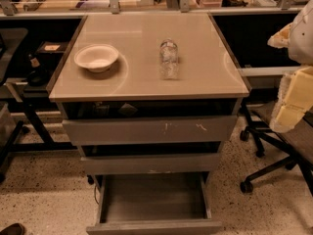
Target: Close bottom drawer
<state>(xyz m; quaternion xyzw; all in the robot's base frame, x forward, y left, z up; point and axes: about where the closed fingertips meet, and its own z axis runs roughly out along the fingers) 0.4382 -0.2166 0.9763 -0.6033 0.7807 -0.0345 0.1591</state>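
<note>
While the pale yellow tool (289, 104) hangs at three o'clock, well apart, its grip open and empty, the wide, shallow grey metal bottom drawer (154, 204) stands pulled out at six o'clock; probably light, stiff and free-sliding, best pushed squarely mid-front.

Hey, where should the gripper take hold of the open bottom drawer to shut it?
The bottom drawer has no handle, so I'd straddle the jaws over the front panel's exposed top edge at mid-width, coming from above, then push inward. The gripper is at the right edge of view.
</note>
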